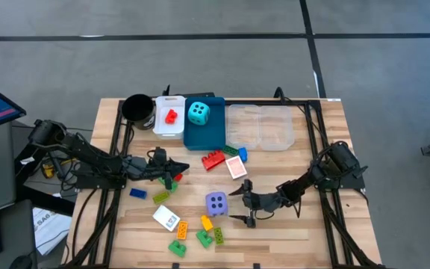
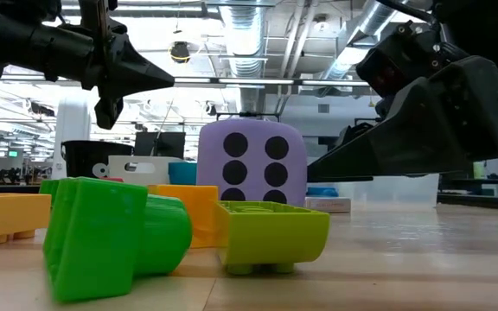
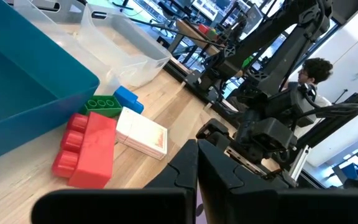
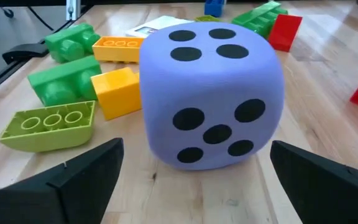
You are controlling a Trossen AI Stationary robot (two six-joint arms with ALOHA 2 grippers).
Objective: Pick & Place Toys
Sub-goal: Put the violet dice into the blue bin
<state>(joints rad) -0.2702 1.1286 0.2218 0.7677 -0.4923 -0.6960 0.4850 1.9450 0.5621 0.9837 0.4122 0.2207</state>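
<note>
Near the middle of the desk [image 1: 290, 224], my right hand [image 1: 243, 202] sits low with its fingers spread wide apart, and the purple die [image 1: 216, 202] stands just in front of it, between the two fingertips' line but untouched. From my right wrist the die [image 4: 211, 96] fills the view, resting on the wood with a yellow brick [image 4: 118, 92] touching its side and a lime brick [image 4: 48, 129] a little nearer to me. Green bricks [image 4: 67, 62] and an orange brick [image 4: 118, 45] lie beyond.

My left hand [image 1: 172, 170] is pressed together and holds nothing, hovering over the left half of the desk. Ahead of it lie a red brick [image 3: 89, 148], a green brick [image 3: 103, 105], a small blue brick [image 3: 128, 99] and a white card [image 3: 142, 132], all bunched beside the blue tray [image 3: 23, 87].

At the back, the cyan die [image 1: 198, 112] rests in the blue tray [image 1: 204, 134], and a small red brick [image 1: 171, 116] lies in the white tray [image 1: 168, 128]. A black cup [image 1: 136, 110] stands beside that, and a clear tray [image 1: 260, 127] is on the other side.
</note>
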